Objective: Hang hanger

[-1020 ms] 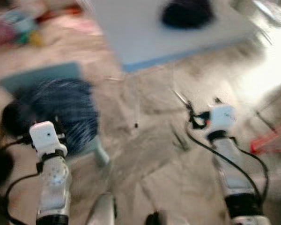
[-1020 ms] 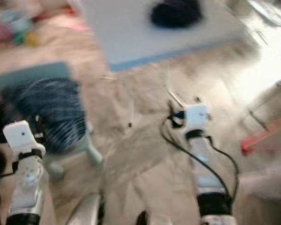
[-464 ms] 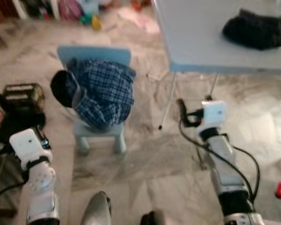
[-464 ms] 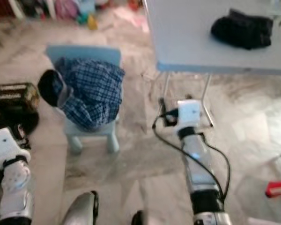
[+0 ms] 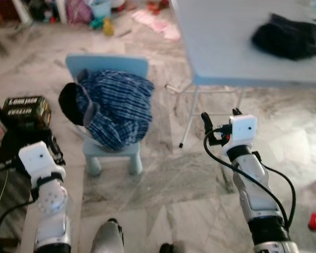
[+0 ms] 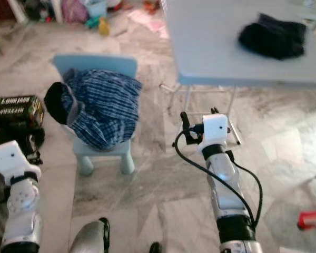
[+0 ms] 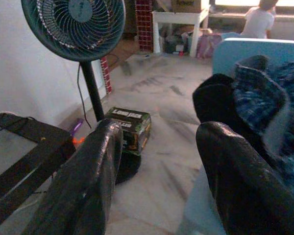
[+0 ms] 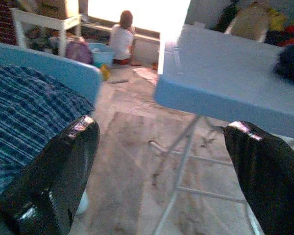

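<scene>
Plaid shirt (image 5: 120, 108) and dark garment crumpled on chair (image 5: 106, 66).

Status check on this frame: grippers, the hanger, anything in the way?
Left gripper open, empty, near blue chair. Right gripper open, empty, facing table. No hanger visible; plaid shirt heaped on chair. Chair and table legs ahead.

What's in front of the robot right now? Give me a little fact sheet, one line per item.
chair: small blue chair on the marble floor
on chair: plaid shirt heaped on the seat, dark garment beside it
table: grey-blue folding table with a black cloth on top
box: dark printed box on the floor
left claw: open, empty
right claw: open, empty
hanger: none visible
</scene>
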Controlling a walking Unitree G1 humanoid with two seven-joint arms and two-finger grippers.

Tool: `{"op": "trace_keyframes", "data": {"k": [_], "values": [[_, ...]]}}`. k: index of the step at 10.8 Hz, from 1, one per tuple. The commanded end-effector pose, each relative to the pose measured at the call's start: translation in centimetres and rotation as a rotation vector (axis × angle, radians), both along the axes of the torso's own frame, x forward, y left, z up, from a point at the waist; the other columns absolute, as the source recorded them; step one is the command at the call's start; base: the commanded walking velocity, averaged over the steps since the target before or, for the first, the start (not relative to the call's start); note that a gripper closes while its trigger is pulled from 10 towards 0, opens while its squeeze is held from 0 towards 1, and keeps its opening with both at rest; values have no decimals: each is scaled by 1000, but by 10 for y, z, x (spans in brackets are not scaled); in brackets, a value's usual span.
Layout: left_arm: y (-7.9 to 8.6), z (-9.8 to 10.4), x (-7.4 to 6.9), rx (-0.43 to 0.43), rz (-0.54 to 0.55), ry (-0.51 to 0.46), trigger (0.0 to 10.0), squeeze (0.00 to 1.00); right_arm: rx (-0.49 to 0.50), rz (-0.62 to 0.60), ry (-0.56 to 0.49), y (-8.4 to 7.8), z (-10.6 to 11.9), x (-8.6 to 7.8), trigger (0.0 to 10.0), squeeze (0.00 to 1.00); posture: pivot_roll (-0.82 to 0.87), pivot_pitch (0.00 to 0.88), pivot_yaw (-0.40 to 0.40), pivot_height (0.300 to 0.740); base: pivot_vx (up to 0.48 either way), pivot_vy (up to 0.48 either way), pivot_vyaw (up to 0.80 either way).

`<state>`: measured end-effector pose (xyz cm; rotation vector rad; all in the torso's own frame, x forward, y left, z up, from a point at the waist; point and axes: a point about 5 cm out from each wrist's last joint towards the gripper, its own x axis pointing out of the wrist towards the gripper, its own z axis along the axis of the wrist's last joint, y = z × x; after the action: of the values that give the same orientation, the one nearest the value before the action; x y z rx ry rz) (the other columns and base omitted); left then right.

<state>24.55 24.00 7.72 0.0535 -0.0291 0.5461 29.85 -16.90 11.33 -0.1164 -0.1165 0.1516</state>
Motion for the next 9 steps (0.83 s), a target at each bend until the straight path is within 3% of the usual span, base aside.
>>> {"op": "trace_keyframes", "data": {"k": [1,5,9], "values": [[-4,-1,1,2,-25,-1,10000,0,12,11,2,-2,0,-2,10000,0,68,159,-105,740,416,0,0],[-10,-4,-2,18,-55,11,10000,0,13,82,7,7,-2,-7,10000,0,69,168,-106,740,410,0,0],[-13,-27,-14,-11,-83,129,10000,0,3,107,13,5,-1,-9,10000,0,59,184,-124,740,0,0,0]]}}
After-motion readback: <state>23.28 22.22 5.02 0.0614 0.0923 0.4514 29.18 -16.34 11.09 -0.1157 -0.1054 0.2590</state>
